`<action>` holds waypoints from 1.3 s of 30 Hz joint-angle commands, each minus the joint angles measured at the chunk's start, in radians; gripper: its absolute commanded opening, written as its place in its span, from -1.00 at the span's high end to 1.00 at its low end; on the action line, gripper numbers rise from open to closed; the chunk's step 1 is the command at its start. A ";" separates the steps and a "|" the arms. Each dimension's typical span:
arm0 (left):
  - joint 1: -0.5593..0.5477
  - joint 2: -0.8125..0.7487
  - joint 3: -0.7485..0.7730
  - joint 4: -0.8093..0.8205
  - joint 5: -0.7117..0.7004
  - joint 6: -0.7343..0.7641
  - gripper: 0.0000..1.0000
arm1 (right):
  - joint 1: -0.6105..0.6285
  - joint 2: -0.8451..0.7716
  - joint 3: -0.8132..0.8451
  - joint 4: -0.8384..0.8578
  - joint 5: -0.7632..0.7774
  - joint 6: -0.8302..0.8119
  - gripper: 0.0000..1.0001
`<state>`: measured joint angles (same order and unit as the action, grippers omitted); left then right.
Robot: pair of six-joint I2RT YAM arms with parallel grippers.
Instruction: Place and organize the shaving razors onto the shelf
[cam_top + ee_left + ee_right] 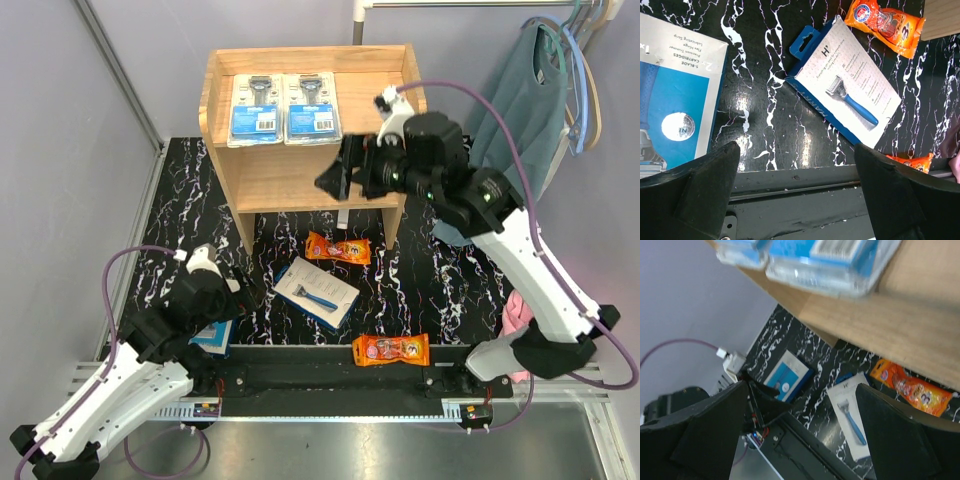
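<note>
Top view, shelf: the shelf [300, 185] stands at the 12 o'clock edge of the desk [440, 285].
Top view, shelved: a blister pack [253, 110] and a second blister pack [311, 108] lie side by side on the top tier, toward its 9 o'clock end.
Top view, loose: a white box [317, 292] lies mid-desk. A far orange packet [338, 248] is just at its 1 o'clock and a near orange packet [391, 349] at its 5 o'clock. A blue-fronted box [212, 338] at 8 o'clock sits partly under the left arm.
Top view, right pincer [338, 172]: raised before the shelf's 3 o'clock end, fingers apart, holding nothing.
Top view, left pincer [238, 296]: low at the desk's 8 o'clock.
Left wrist, pincer [796, 150]: fingers spread wide and empty above the front rail [800, 186].
Left wrist, packs: blue-fronted box [675, 110] at 9 o'clock, white box [847, 87] at 1 o'clock, far orange packet [887, 22] beyond it beside the shelf corner [942, 17].
Right wrist, pincer [802, 387]: fingers wide apart, gripping nothing.
Right wrist, packs: blurred blister pack [835, 260] on the shelf [905, 325] at 12 o'clock. White box [852, 415], blue-fronted box [787, 375] and far orange packet [912, 387] lie on the desk below.
</note>
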<state>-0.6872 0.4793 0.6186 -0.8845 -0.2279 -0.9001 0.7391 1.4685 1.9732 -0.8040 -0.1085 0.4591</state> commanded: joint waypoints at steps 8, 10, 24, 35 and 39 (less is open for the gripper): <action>-0.003 0.031 -0.010 0.096 0.140 0.072 -0.98 | 0.069 -0.364 -0.608 0.117 0.102 0.151 -0.97; -0.003 0.036 -0.014 0.107 0.168 0.076 -0.98 | 0.082 -0.419 -0.710 0.117 0.104 0.191 -0.97; -0.005 0.053 -0.069 0.240 0.320 0.044 -0.98 | 0.118 -0.674 -1.194 0.132 0.138 0.499 -0.96; -0.135 0.137 -0.122 0.424 0.360 -0.052 -0.98 | 0.125 -0.666 -1.234 0.121 0.170 0.527 -0.97; -0.261 0.223 -0.117 0.492 0.290 -0.118 -0.98 | 0.125 -0.680 -1.252 0.120 0.170 0.539 -0.97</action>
<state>-0.8558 0.6323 0.4980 -0.5419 0.1043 -0.9432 0.8551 0.8070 0.7387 -0.7017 0.0269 0.9714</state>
